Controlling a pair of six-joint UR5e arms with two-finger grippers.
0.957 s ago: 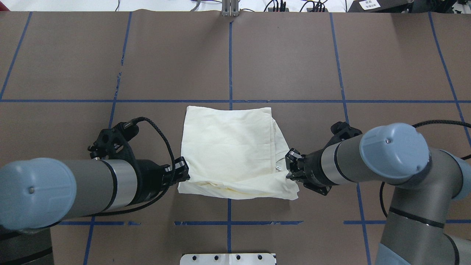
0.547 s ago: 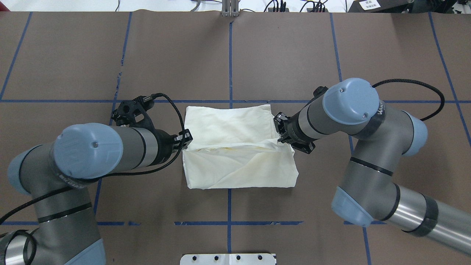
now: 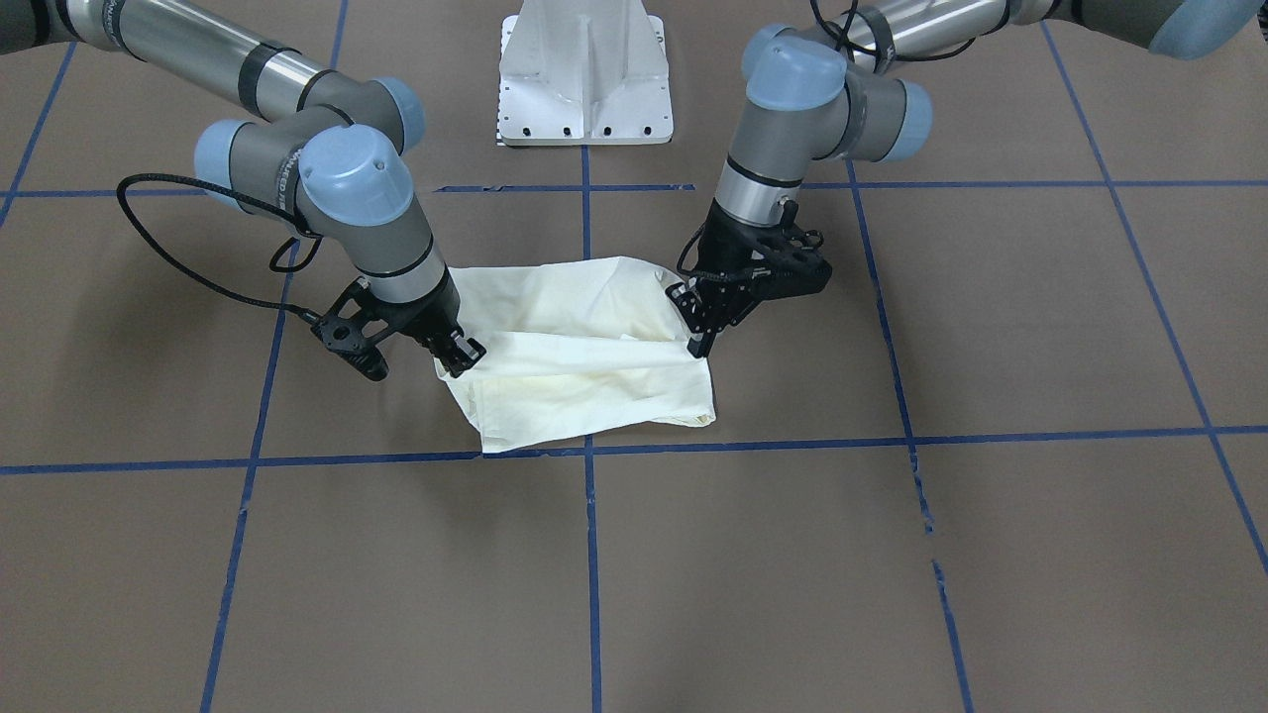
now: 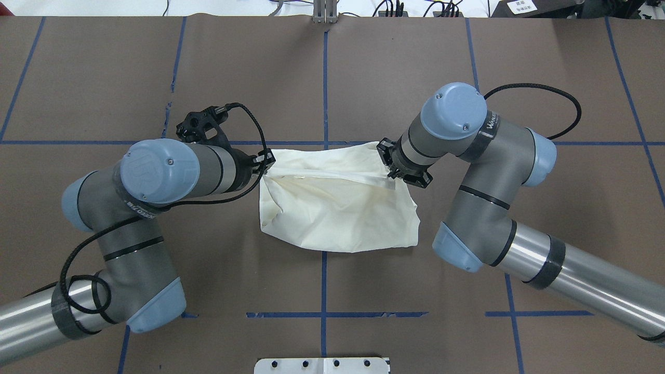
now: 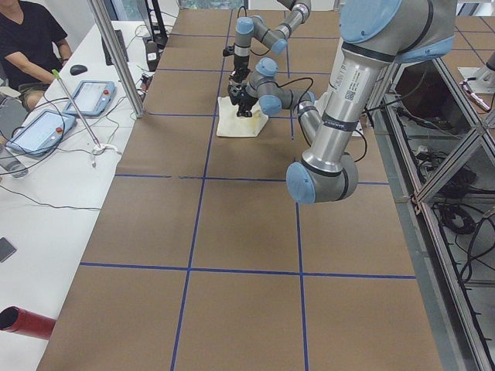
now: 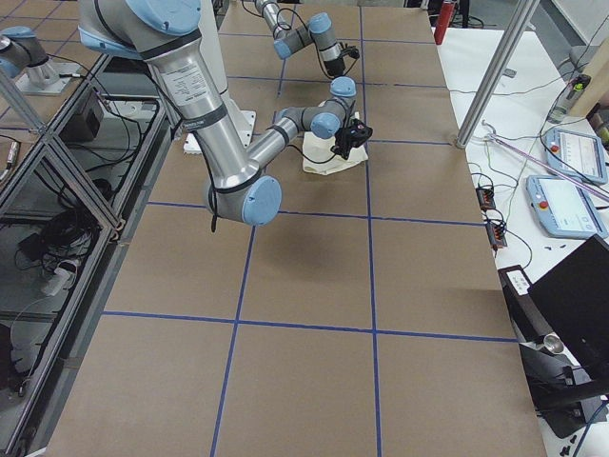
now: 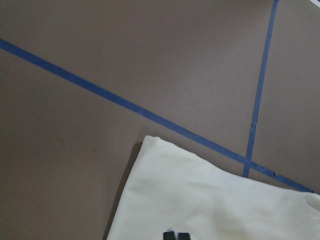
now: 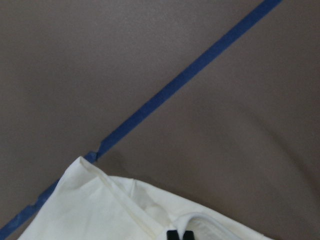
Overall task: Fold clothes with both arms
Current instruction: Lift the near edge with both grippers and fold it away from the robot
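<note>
The cream-white shirt (image 4: pixel 337 208) lies folded on the brown table, plain side up; no print shows. It also shows in the front view (image 3: pixel 584 381). My left gripper (image 4: pixel 266 162) is shut on the shirt's left edge and holds it just above the table. My right gripper (image 4: pixel 388 161) is shut on the right edge. In the front view the left gripper (image 3: pixel 696 335) is on the right and the right gripper (image 3: pixel 461 355) on the left. Each wrist view shows fingertips close together on cream cloth at the bottom, the left gripper (image 7: pixel 176 235) and the right gripper (image 8: pixel 180 235).
The white pedestal base (image 4: pixel 322 365) sits at the near table edge. Blue tape lines (image 4: pixel 324 78) grid the brown table (image 4: pixel 156 67). An operator (image 5: pixel 27 39) sits by a side desk with tablets (image 5: pixel 42 127) beyond the table's far edge.
Both grippers have moved away from the robot's base, carrying the shirt's near edge up and over toward its far edge. The cloth now lies doubled and shorter.
</note>
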